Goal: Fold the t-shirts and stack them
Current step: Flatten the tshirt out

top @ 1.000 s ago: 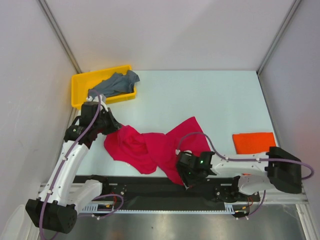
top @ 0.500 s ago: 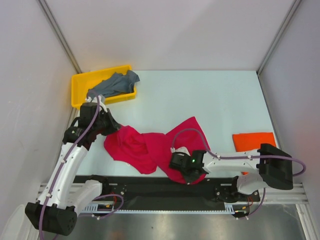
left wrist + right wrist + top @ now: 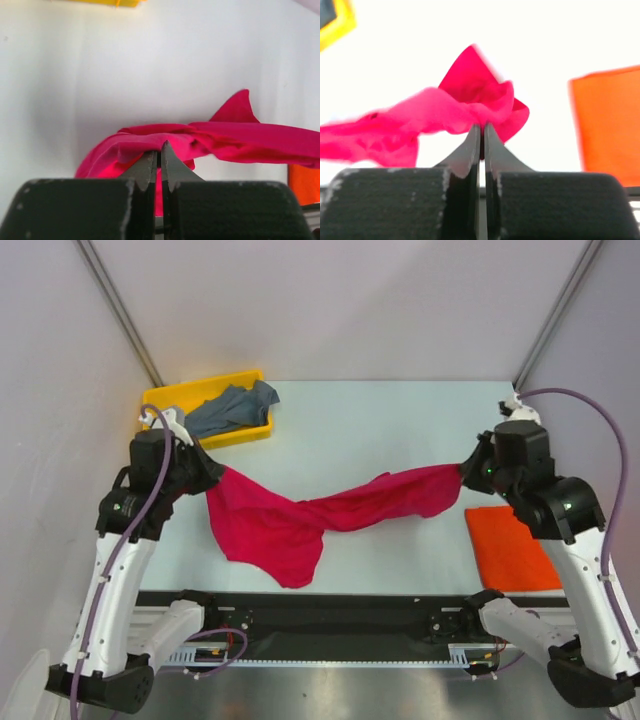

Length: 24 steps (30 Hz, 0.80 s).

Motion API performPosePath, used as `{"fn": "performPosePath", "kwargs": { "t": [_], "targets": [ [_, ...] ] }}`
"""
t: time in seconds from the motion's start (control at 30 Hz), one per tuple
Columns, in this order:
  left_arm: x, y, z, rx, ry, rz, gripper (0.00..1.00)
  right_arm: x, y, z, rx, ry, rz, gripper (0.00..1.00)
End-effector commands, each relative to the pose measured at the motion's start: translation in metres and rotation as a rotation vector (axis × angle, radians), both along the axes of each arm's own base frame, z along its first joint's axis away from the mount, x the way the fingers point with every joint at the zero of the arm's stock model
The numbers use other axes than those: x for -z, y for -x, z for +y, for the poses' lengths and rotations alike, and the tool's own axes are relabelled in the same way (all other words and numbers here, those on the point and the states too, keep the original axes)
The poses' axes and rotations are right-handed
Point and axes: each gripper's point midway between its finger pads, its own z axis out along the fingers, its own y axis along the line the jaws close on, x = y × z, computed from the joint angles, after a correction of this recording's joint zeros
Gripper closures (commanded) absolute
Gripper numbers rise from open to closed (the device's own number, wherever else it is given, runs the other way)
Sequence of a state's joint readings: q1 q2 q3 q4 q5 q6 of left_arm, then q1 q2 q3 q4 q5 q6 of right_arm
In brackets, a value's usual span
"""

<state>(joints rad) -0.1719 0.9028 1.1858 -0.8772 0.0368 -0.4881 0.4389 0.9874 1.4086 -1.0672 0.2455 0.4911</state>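
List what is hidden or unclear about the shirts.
- Top view: wrists hide the fingers pinching the crimson shirt.
- Top view: right arm covers the orange shirt's far edge.
- Right wrist view: blurred; frame edge cuts the orange shirt.
- Grey-blue shirt: bunched in the yellow tray, shape unreadable.

Crimson-pink soft cloth t-shirt (image 3: 330, 510) strung out in mid-air, pinched at both ends, loose body drooping at left, bright orange-red t-shirt (image 3: 500, 550) folded flat at right, grey-blue t-shirt (image 3: 228, 408) crumpled in yellow plastic tray (image 3: 245, 431).
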Motion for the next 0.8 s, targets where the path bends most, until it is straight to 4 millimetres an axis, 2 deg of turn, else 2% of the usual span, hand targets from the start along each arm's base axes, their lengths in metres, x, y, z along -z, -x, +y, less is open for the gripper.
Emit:
{"fn": "performPosePath", "kwargs": {
  "t": [0.0,0.07,0.1,0.13,0.3,0.37,0.4,0.43,0.5,0.57,0.63,0.7,0.77],
  "targets": [
    [-0.059,0.003,0.016,-0.061,-0.035,-0.152,1.0,0.01,0.006,-0.037,-0.013,0.117,0.102,1.0],
    [-0.076,0.006,0.021,-0.084,-0.043,-0.185,1.0,-0.001,0.005,-0.047,-0.009,0.115,0.082,1.0],
    [-0.096,0.009,0.023,-0.095,-0.035,-0.231,1.0,-0.011,0.004,-0.051,0.004,0.108,0.063,1.0],
    [-0.105,0.011,0.025,-0.101,-0.034,-0.251,1.0,-0.014,0.001,-0.054,0.019,0.112,0.058,1.0],
    [-0.167,0.031,0.033,-0.131,-0.004,-0.426,1.0,-0.022,-0.006,-0.046,0.006,0.065,0.057,1.0],
    [-0.182,0.04,0.038,-0.148,-0.007,-0.46,1.0,-0.037,-0.007,-0.047,0.017,0.063,0.022,1.0],
    [-0.198,0.047,0.041,-0.156,-0.004,-0.501,1.0,-0.04,-0.003,-0.049,0.022,0.068,0.034,1.0],
    [-0.203,0.052,0.042,-0.159,-0.007,-0.512,1.0,-0.06,0.001,-0.05,0.026,0.066,-0.012,1.0],
    [-0.224,0.068,0.047,-0.165,-0.013,-0.572,1.0,-0.07,0.019,-0.052,0.027,0.057,-0.002,1.0],
    [-0.229,0.086,0.055,-0.181,-0.028,-0.596,0.99,-0.091,0.037,-0.048,0.019,0.008,-0.045,1.0],
    [-0.235,0.103,0.061,-0.198,-0.031,-0.63,0.99,-0.095,0.059,-0.045,0.023,-0.045,-0.049,1.0],
    [-0.226,0.103,0.059,-0.185,-0.038,-0.618,0.99,-0.088,0.068,-0.038,0.009,-0.095,-0.029,1.0],
    [-0.215,0.093,0.057,-0.182,-0.038,-0.586,0.99,-0.076,0.061,-0.033,0.007,-0.121,-0.01,1.0]
  ]
}}
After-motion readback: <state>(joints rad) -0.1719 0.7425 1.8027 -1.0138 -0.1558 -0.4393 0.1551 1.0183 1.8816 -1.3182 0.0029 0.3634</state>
